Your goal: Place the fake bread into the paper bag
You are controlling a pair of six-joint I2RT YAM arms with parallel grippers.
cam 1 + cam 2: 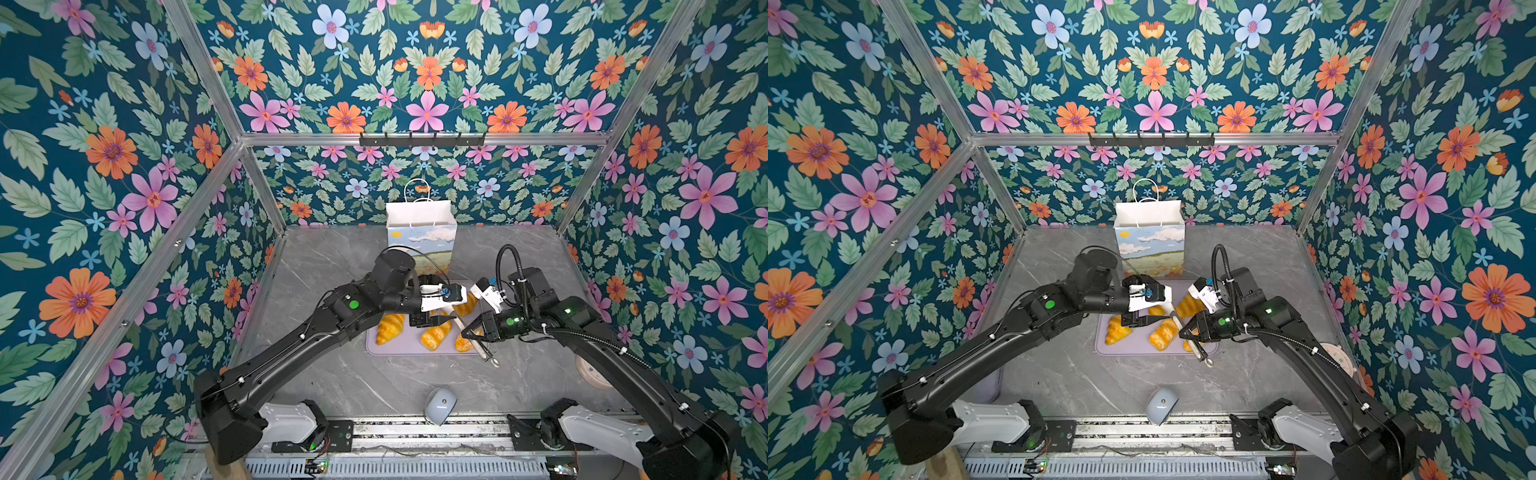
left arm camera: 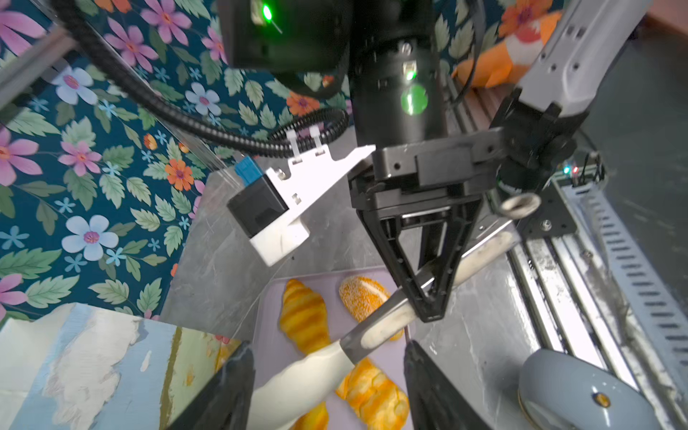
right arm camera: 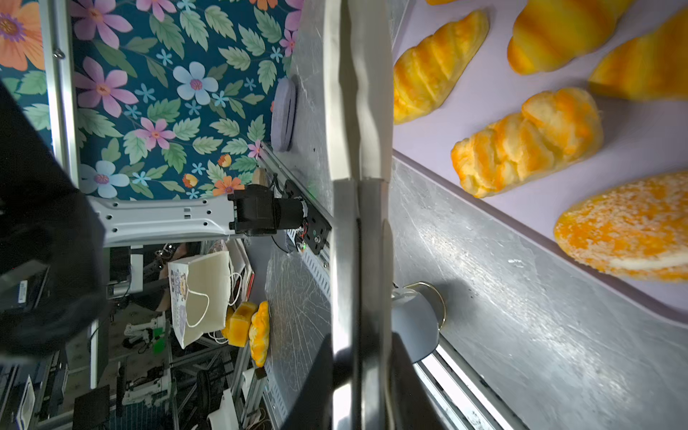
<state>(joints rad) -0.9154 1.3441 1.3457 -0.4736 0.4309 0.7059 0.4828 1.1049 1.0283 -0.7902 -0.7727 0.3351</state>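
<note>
Paper bag (image 1: 422,239) is stood upright at the back of the grey worktop (image 1: 332,270), mouth open, w/ white cord handles up. Fake bread (image 1: 435,334) is laid out on a lavender tray (image 1: 399,351) just in front of the bag, in both top views. A croissant (image 2: 303,316) and a seeded bun (image 2: 363,298) are made out side by side in the left wrist view. Right gripper (image 2: 430,309) is clamped on the handle of a long utensil (image 2: 383,324), which is held slantwise over the tray w/ its ring end toward the front. Left gripper (image 2: 327,357) is held over the tray w/ jaws apart. The utensil's white end is seen btwn them, but contact cannot be told. A grey-blue mouse (image 1: 440,405) is seen nr the front edge, well apart from the tray.
</note>
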